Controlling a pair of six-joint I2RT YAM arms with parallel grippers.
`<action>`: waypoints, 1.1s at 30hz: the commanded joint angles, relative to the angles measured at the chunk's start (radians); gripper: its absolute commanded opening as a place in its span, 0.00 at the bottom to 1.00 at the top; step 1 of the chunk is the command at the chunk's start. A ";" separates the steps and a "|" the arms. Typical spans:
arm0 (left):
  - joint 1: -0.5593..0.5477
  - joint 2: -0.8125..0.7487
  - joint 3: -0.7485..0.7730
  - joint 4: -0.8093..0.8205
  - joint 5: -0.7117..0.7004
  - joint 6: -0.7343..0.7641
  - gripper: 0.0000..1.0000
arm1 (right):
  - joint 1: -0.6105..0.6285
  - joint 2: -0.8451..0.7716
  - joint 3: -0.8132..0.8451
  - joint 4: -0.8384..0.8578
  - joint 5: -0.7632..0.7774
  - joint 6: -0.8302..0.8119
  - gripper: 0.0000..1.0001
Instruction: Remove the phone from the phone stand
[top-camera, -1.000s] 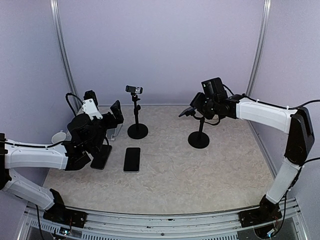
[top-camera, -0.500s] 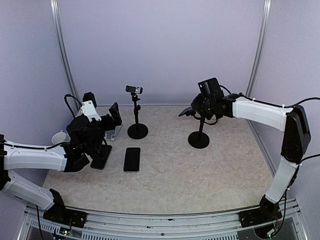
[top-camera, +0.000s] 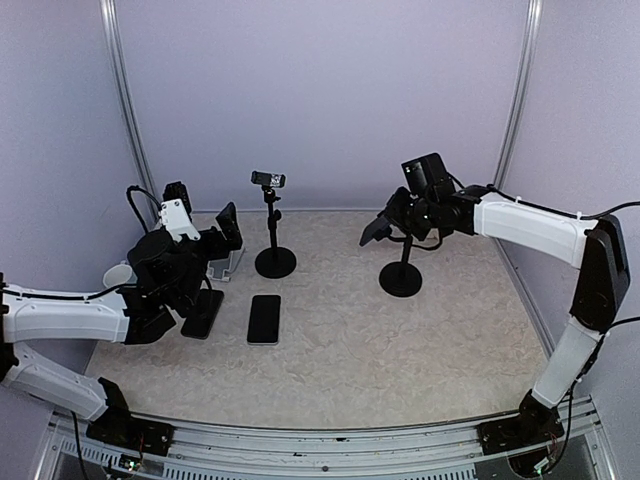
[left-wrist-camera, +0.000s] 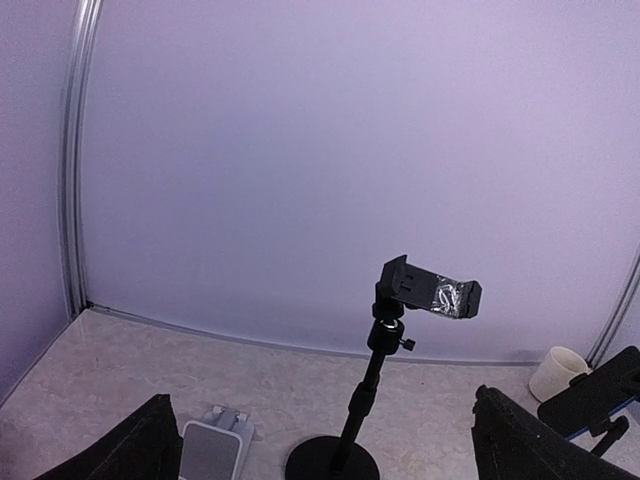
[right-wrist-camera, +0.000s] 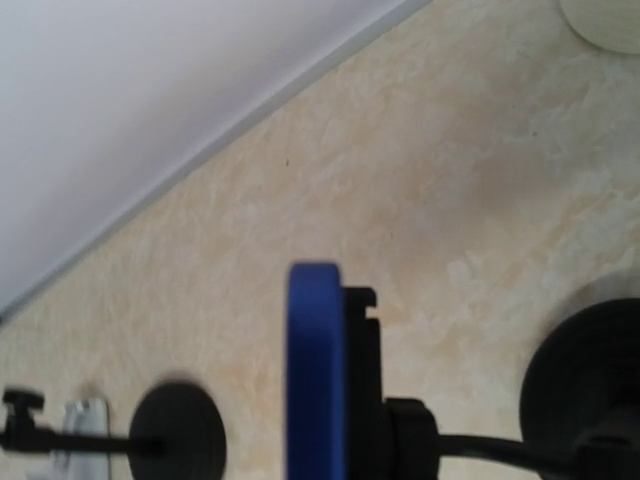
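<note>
Blue-cased dark phone (top-camera: 371, 231) (right-wrist-camera: 315, 370) sits tilted in the clamp atop a black round-based phone stand (top-camera: 401, 279), at the right rear of the beige marbled surface (top-camera: 350, 360). The right claw (top-camera: 389, 222) is closed tight on the phone. The right wrist view shows the phone edge-on, blue against the black clamp. The left claw (top-camera: 218, 238) hangs spread wide, holding nothing, over the surface's left side, well apart from the stand.

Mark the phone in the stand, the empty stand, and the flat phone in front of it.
phone in the stand (right-wrist-camera: 315, 370), right wrist view, its blue edge.
empty stand (left-wrist-camera: 430, 291), left wrist view, its clamp.
flat phone (top-camera: 264, 318), top external view, middle of its screen.
</note>
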 joint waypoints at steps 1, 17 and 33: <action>-0.005 -0.045 0.010 -0.046 0.054 0.011 0.99 | -0.012 -0.097 -0.021 0.004 -0.074 -0.099 0.00; -0.013 -0.169 0.020 -0.286 0.293 -0.037 0.99 | -0.100 -0.333 -0.210 0.161 -0.653 -0.468 0.00; -0.106 -0.301 -0.046 -0.416 0.390 0.011 0.99 | -0.106 -0.324 -0.182 0.044 -1.050 -0.721 0.00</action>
